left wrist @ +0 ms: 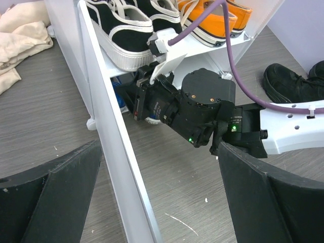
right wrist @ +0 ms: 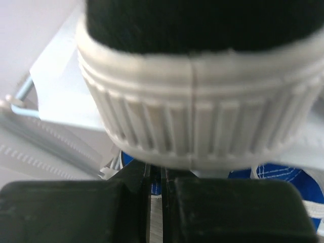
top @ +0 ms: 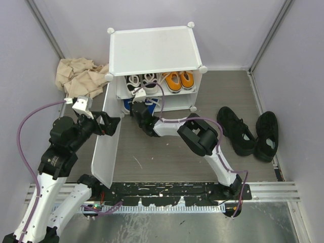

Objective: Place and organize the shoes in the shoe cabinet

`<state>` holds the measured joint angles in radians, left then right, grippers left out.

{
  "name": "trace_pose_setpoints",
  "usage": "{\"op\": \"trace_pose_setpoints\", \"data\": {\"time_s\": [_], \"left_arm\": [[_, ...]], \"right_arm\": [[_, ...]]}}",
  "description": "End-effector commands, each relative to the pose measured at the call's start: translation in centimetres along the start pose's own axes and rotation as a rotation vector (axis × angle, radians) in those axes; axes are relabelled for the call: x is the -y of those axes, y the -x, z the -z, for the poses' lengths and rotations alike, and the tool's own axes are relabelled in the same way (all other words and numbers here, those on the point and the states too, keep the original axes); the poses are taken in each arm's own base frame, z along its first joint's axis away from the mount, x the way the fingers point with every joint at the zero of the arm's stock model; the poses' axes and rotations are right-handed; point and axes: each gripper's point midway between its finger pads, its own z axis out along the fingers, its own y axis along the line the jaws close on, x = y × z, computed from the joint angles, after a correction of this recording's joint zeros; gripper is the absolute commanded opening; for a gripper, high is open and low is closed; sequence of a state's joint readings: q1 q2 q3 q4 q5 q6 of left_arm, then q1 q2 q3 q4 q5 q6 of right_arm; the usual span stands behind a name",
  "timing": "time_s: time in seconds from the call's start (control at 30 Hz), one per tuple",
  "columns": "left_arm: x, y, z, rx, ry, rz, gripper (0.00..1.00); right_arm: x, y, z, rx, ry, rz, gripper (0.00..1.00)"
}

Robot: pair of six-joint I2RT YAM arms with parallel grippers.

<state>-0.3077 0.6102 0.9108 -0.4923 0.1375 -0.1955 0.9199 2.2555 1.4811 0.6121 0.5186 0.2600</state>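
The white shoe cabinet (top: 152,50) stands at the back with its door (top: 106,142) swung open to the left. Black sneakers with white soles (top: 142,81) and orange sneakers (top: 178,80) sit on the upper shelf. A blue shoe (top: 130,105) lies in the lower compartment. My right gripper (top: 137,109) reaches into that compartment; in its wrist view the fingers (right wrist: 212,207) are nearly closed on a thin blue and white part, under a black sneaker's heel (right wrist: 192,116). My left gripper (left wrist: 159,147) is open and straddles the door's edge (left wrist: 116,152). Two black shoes (top: 235,130) lie on the floor at the right.
A crumpled beige cloth (top: 78,76) lies left of the cabinet. Grey walls close in on both sides. The right arm (left wrist: 202,109) stretches across the floor in front of the cabinet. The second black shoe (top: 267,135) lies by the right wall.
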Motion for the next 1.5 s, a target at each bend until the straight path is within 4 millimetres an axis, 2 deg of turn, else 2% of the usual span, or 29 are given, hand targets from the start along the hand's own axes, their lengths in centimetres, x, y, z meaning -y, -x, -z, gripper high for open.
{"op": "trace_pose_setpoints", "data": {"time_s": [0.0, 0.37, 0.53, 0.63, 0.73, 0.87, 1.0, 1.2, 1.23, 1.3, 1.47], "left_arm": [[-1.3, -5.1, -0.3, -0.175, 0.042, 0.0, 0.98], [-1.3, -5.3, -0.2, -0.176, 0.037, 0.002, 0.98], [-1.2, -5.3, -0.3, -0.177, 0.036, 0.002, 0.98], [-1.4, -5.3, -0.3, -0.179, 0.042, 0.003, 0.98], [-1.4, -5.4, -0.3, -0.181, 0.045, 0.001, 0.98], [-1.5, -5.3, -0.3, -0.18, 0.051, -0.001, 0.98], [-1.6, -5.4, -0.3, -0.18, 0.052, -0.001, 0.98], [-1.5, -5.4, -0.3, -0.181, 0.05, -0.001, 0.98], [-1.5, -5.4, -0.4, -0.182, 0.05, -0.001, 0.98], [-1.5, -5.4, -0.4, -0.184, 0.05, -0.001, 0.98], [-1.5, -5.5, -0.4, -0.186, 0.046, 0.001, 0.98]], "right_arm": [[-1.8, 9.2, -1.4, 0.237, 0.015, -0.141, 0.01], [-2.1, 6.2, -3.8, 0.191, -0.011, -0.106, 0.01], [-1.8, 5.1, -3.3, 0.171, -0.008, -0.104, 0.21], [-1.6, 6.0, -2.2, 0.189, 0.003, -0.105, 0.4], [-1.6, 7.0, -0.8, 0.201, 0.016, -0.098, 0.5], [-2.2, 7.6, 1.4, 0.185, 0.059, -0.091, 0.57], [-2.4, 8.1, 4.5, 0.172, 0.108, -0.111, 0.67], [-2.5, 6.9, 8.8, 0.061, 0.207, -0.119, 0.74], [-2.1, 6.2, 9.5, 0.037, 0.209, -0.11, 0.79], [-1.7, 5.6, 10.6, 0.006, 0.213, -0.097, 0.8], [1.6, 3.9, 11.8, -0.065, 0.073, -0.047, 0.8]]}}
